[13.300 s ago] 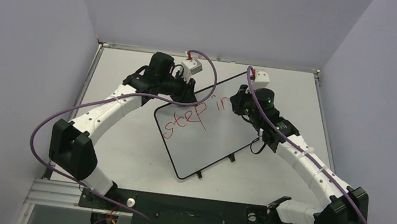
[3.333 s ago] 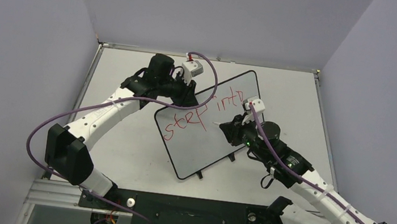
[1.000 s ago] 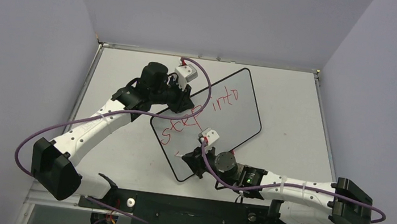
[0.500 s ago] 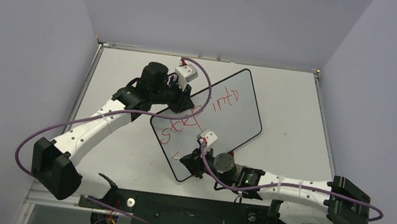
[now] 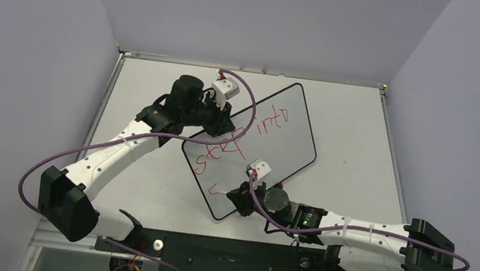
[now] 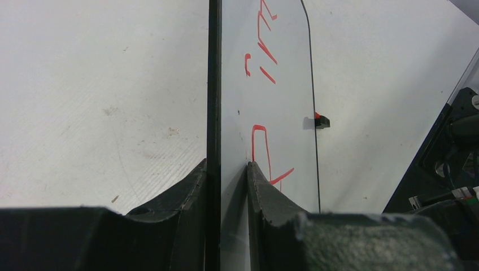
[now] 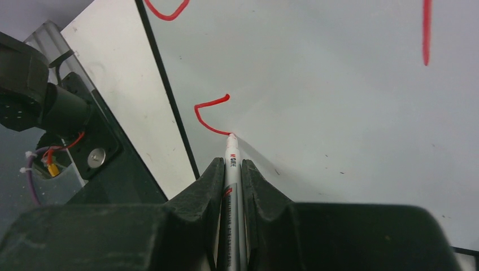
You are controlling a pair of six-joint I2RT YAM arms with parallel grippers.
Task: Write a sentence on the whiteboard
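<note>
The whiteboard lies tilted on the table, black-framed. Red lettering "step into" runs along its upper line, and a short curved red stroke sits near its lower left corner. My left gripper is shut on the board's far edge; in the left wrist view its fingers clamp the black frame. My right gripper is shut on a silver marker, whose tip touches the board at the end of the curved stroke.
The pale grey tabletop surrounds the board. The black base rail runs along the near edge, close to the board's lower corner. Purple cables loop off both arms. Small black feet stick out from the board's long edge.
The right gripper has drawn a short curved red stroke at the board's lower left and moved left and well down over the last few seconds. The left gripper and board have not moved over the last second.
</note>
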